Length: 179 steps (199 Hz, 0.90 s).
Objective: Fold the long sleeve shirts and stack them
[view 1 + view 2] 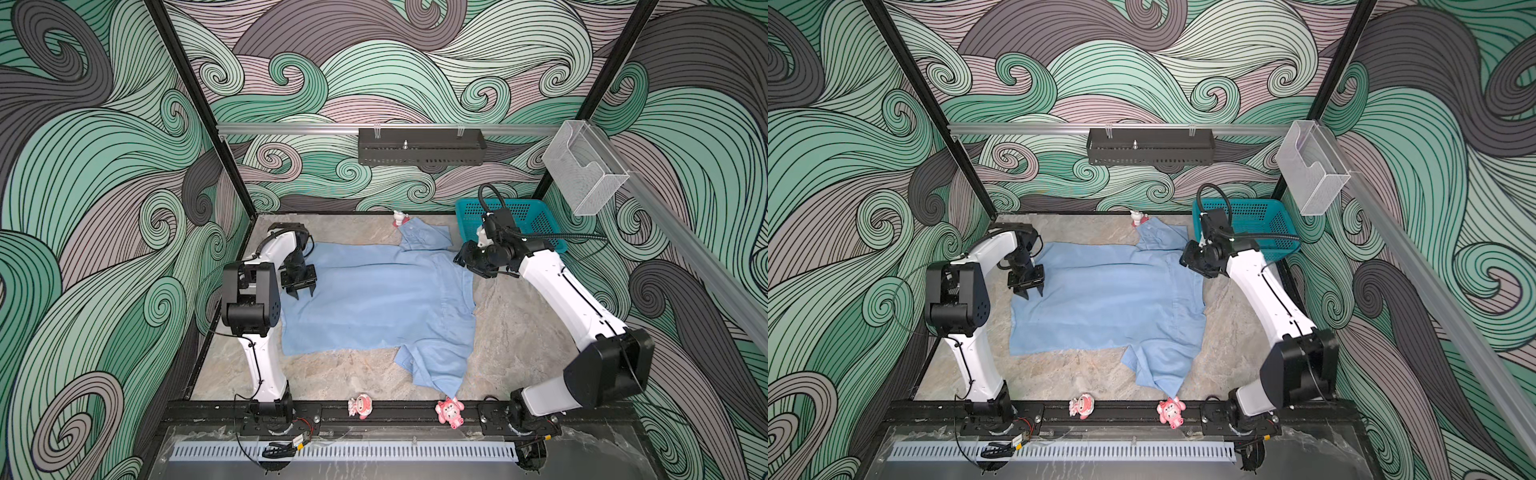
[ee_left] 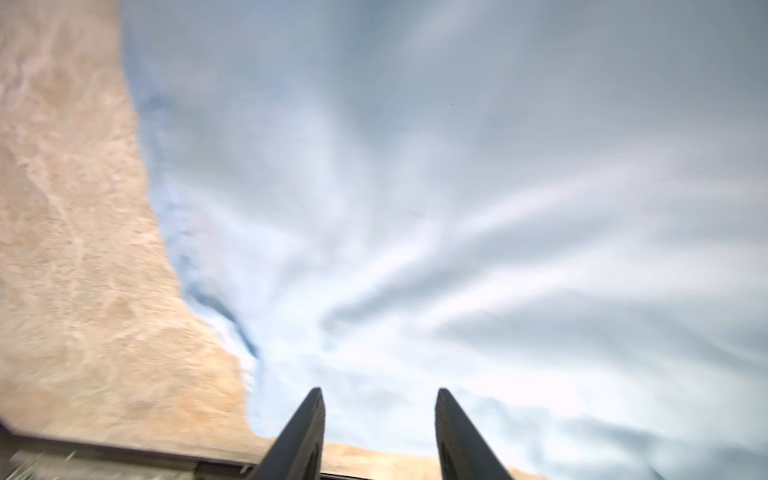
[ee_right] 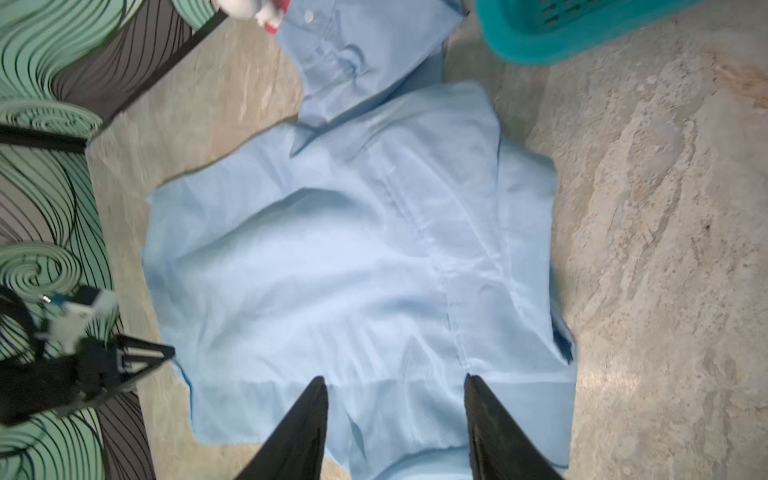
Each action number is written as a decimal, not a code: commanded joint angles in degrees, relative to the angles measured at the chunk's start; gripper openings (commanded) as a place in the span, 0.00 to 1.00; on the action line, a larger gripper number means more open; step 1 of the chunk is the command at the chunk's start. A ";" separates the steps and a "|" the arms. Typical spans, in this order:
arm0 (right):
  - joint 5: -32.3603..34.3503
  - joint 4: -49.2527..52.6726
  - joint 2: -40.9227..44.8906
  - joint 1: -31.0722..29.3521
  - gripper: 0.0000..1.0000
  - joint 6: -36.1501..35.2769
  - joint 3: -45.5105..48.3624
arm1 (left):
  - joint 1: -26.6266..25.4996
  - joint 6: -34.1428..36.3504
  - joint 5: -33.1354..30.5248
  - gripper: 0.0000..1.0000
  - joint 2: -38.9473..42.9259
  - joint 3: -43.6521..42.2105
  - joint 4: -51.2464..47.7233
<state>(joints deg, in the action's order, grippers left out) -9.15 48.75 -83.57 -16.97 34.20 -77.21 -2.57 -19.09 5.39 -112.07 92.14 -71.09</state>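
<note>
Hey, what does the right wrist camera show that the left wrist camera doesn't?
Right wrist only: the teal basket, a white and red figurine, and the light blue shirt's buttoned sleeve end. Left wrist only: a close, blurred look at creases near the shirt's edge. Both: the shirt on the stone-look table, seen past an open pincer, the right pincer or the left pincer.

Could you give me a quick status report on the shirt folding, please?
Left hand open, empty. Right hand open, empty. Light blue button-up shirt spread flat, not yet folded. Small figurine at far cuff.
</note>
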 commanded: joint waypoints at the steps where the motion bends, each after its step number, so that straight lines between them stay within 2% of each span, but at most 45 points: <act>1: 0.82 0.20 -1.87 -2.31 0.49 1.72 8.58 | -3.57 -2.32 9.72 0.46 0.19 8.48 3.22; 35: -2.90 -4.39 -6.46 -2.87 0.42 4.20 16.08 | -9.55 -4.37 18.33 0.45 -10.59 25.39 4.25; 81: -2.48 -3.00 -8.30 -7.23 0.40 4.86 21.30 | -15.33 -7.99 23.29 0.45 -24.70 41.15 5.22; 124: -1.70 -0.15 -2.70 -12.20 0.37 7.32 28.57 | -18.37 -10.07 26.21 0.45 -29.33 42.95 10.96; 179: -1.31 1.22 0.99 -12.65 0.32 7.04 30.96 | -21.41 -13.18 28.40 0.45 -35.27 47.74 16.08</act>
<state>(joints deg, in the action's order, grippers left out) -11.27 48.69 -84.09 -29.39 40.99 -46.11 -22.79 -29.93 31.99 -144.84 136.20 -58.54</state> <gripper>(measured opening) 0.330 0.446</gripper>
